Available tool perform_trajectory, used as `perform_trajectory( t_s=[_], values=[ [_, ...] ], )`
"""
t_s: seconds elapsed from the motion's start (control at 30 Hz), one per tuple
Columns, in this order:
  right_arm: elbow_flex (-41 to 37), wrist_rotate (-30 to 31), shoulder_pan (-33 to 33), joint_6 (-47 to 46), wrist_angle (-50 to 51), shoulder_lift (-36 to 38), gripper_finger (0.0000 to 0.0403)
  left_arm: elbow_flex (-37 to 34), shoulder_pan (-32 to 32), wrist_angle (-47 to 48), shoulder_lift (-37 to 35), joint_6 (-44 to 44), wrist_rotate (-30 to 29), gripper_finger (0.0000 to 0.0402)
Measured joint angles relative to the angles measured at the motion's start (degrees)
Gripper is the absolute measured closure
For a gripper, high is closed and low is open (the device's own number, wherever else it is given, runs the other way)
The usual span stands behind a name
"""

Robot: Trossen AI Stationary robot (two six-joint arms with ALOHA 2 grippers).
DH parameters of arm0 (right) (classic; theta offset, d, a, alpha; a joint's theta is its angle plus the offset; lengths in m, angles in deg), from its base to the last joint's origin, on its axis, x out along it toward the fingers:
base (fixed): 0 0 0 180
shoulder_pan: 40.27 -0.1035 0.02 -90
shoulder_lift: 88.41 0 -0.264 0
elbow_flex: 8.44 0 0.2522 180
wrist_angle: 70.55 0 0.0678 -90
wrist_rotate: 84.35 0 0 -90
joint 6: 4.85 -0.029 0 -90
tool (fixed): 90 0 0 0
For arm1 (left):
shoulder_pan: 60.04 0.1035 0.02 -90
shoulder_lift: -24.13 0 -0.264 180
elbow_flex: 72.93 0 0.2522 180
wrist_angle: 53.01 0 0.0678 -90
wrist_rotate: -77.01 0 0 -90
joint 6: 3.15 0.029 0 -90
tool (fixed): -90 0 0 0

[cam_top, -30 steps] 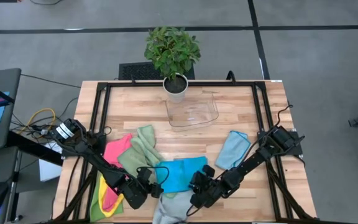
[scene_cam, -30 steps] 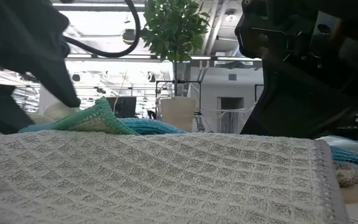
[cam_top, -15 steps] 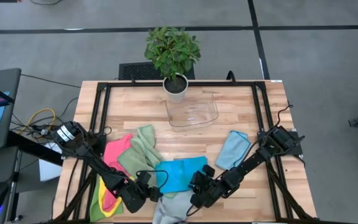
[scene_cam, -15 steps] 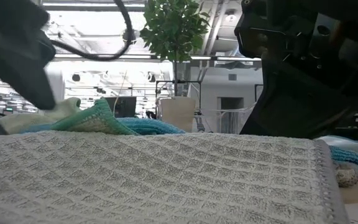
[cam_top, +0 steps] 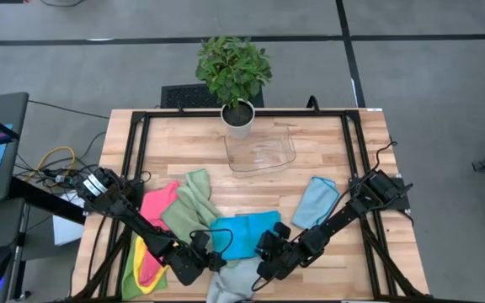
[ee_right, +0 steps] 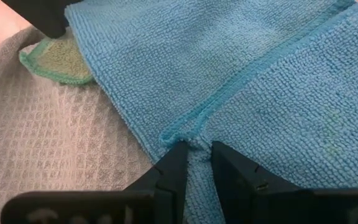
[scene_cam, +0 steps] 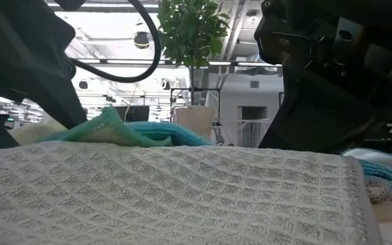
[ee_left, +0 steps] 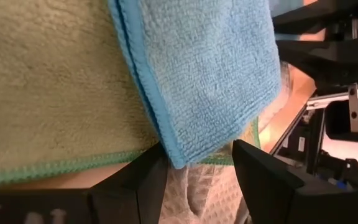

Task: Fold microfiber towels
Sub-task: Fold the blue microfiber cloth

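Note:
A bright blue towel (cam_top: 244,234) lies near the table's near edge, over a green towel (cam_top: 190,206) and a grey waffle cloth (cam_top: 226,286). My right gripper (cam_top: 263,255) is shut on the blue towel's near edge. My left gripper (cam_top: 210,257) is open, its fingers on either side of the blue towel's near-left corner (ee_left: 180,155). Pink (cam_top: 154,204) and yellow (cam_top: 144,273) towels lie at the left. A light blue towel (cam_top: 315,202) lies at the right. My left gripper's fingers (ee_left: 143,180) stand at the blue towel's corner; I cannot tell whether they touch it. My right gripper pinches the blue towel's hemmed edge (ee_right: 191,140) between its two fingertips, slanting down from the table's right. A small pucker of cloth rises at the pinch. The rest of the towel lies flat.
A clear plastic tray (cam_top: 263,153) and a potted plant (cam_top: 236,76) stand at the table's far middle. A black frame rail (cam_top: 133,160) runs around the tabletop. The grey waffle cloth (scene_cam: 169,197) fills the foreground of the low view.
My left gripper has gone toward the table's near edge, up to the blue towel's near-left corner. In the low view the blue towel's near part bulges higher behind the green corner than before.

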Motion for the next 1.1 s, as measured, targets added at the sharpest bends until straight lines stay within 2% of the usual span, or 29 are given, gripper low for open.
perform_trajectory(
  t_s=[0.17,0.37,0.73,1.1],
  values=[
    [0.00,-0.02,0.00,0.02,0.00,0.00,0.0303,0.00,-0.04,-0.55,0.03,-0.22,2.31,0.0228],
    [0.00,-0.04,0.00,0.04,0.00,0.00,0.0303,0.00,-0.04,-0.60,0.03,-1.06,2.29,0.0228],
    [0.00,-0.06,0.00,0.07,0.08,0.00,0.0303,-0.01,-1.04,3.09,-0.40,-7.64,-1.93,0.0228],
    [0.00,-0.13,0.02,0.11,0.13,0.00,0.0303,-0.04,-0.81,6.99,-1.92,-7.84,-4.24,0.0228]
  ],
)
